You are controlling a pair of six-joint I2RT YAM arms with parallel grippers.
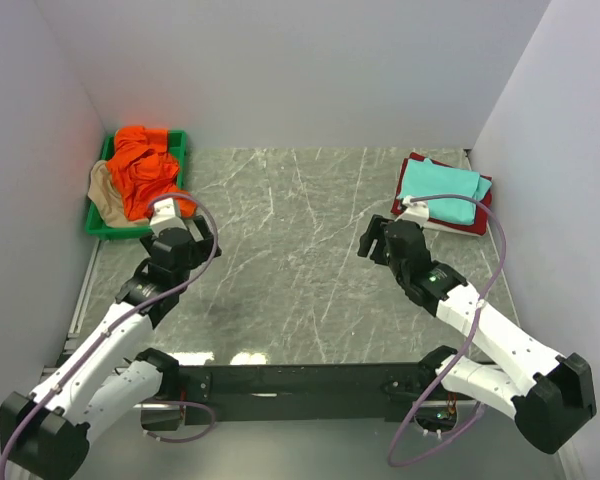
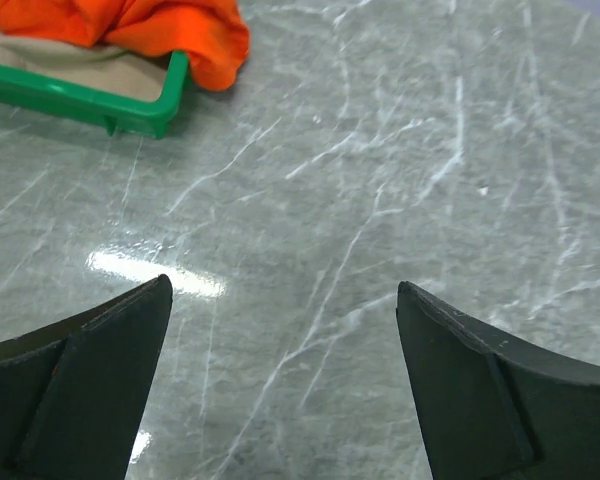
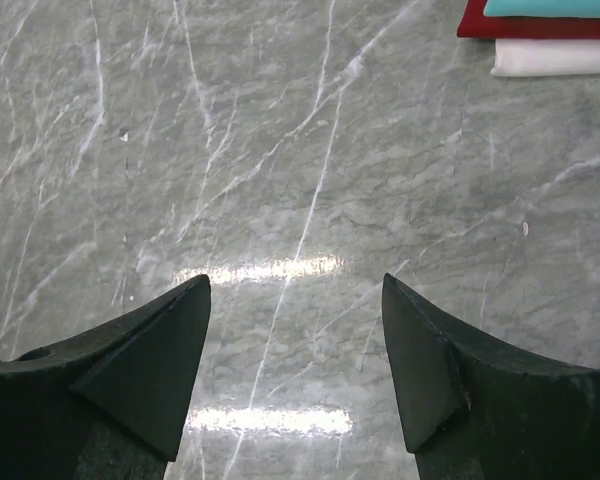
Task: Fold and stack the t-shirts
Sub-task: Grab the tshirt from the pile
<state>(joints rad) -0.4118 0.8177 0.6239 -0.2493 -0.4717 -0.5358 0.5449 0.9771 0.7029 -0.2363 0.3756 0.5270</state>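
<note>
1. Orange shirt (image 1: 145,170): a crumpled heap in the tray (image 2: 75,98), at the far-left corner of the table (image 1: 300,250). One fold hangs out over the tray's near-right corner.
2. Beige shirt (image 1: 102,190): in the same tray, under and to the left of the orange one, drooping over the left rim.
3. My left pincer (image 2: 283,290): released, jaws wide, nothing between them. It sits just off the tray's near-right corner, close to the hanging orange fold and not touching it. In the wrist view the orange cloth is ahead and to the left, and only bare marble lies between my fingers.
4. Folded stack, far-right corner of the table: teal shirt (image 1: 445,190) on top, red shirt (image 1: 408,165) under it, white shirt (image 1: 458,224) at the bottom with its edge showing on the near side.
5. My right pincer (image 3: 295,280): also released, jaws wide, empty. It is over bare marble on the near-left side of the stack, near it but apart. In the wrist view the stack's edge is ahead and to the right.
6. The orange shirt is well apart from the right pincer, with the open middle of the table between them.
7. Neither pincer's tips touch the marble.
</note>
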